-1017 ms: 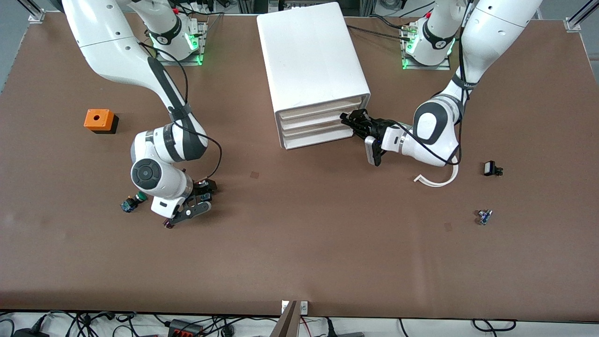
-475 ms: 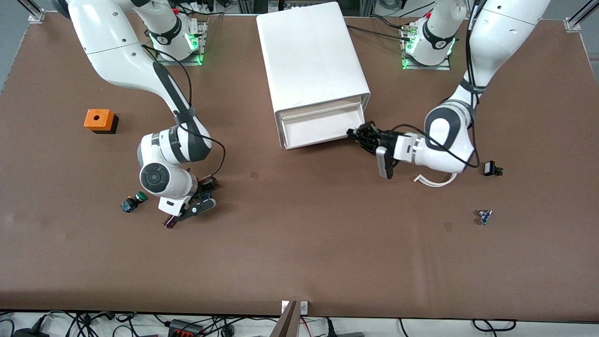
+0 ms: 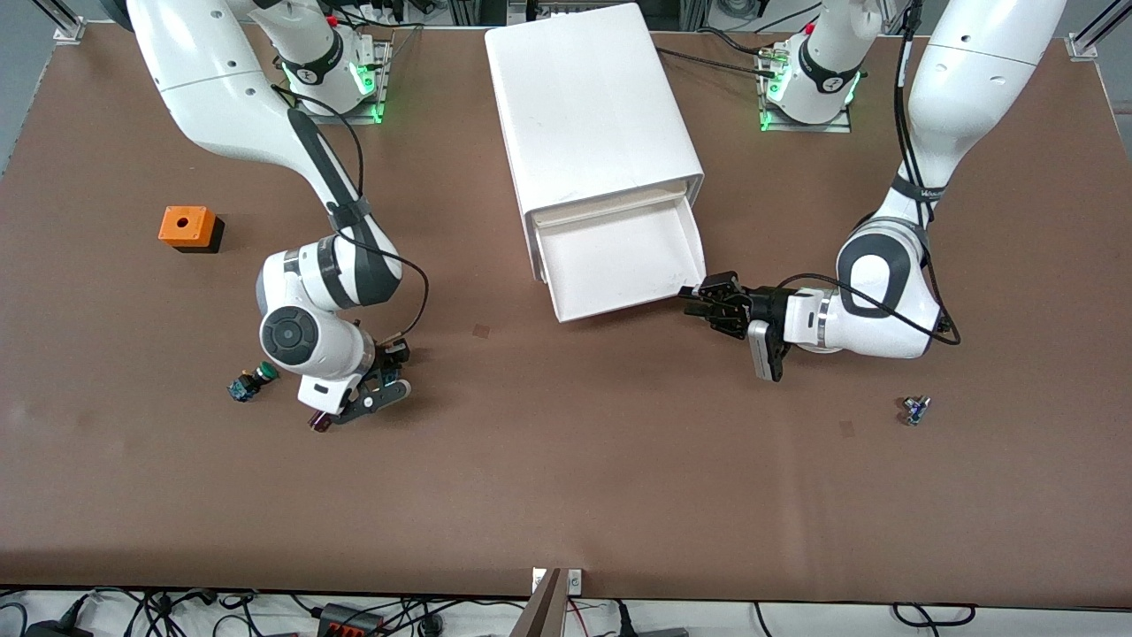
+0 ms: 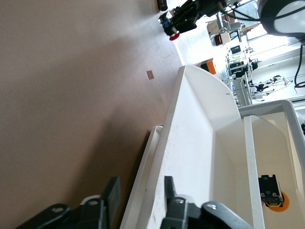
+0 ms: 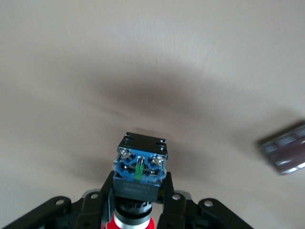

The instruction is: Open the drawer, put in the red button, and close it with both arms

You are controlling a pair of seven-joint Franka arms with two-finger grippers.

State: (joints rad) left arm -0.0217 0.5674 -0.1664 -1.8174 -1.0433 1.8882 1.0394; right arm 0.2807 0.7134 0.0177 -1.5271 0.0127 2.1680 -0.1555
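Observation:
The white cabinet stands mid-table with its middle drawer pulled out, and the part that shows is bare. My left gripper is letting go of the drawer's front wall at the corner toward the left arm's end. In the left wrist view one finger is inside the wall and one outside. My right gripper is shut on the red button, just above the table toward the right arm's end. In the right wrist view the button sits between the fingers, red cap toward the wrist.
A green-capped button and a small dark piece lie beside my right gripper. An orange box with a hole sits farther from the camera. A small blue part lies toward the left arm's end.
My left gripper has pulled the middle drawer out toward the front camera, from shut to wide open. My right gripper has stayed almost still with the red button.

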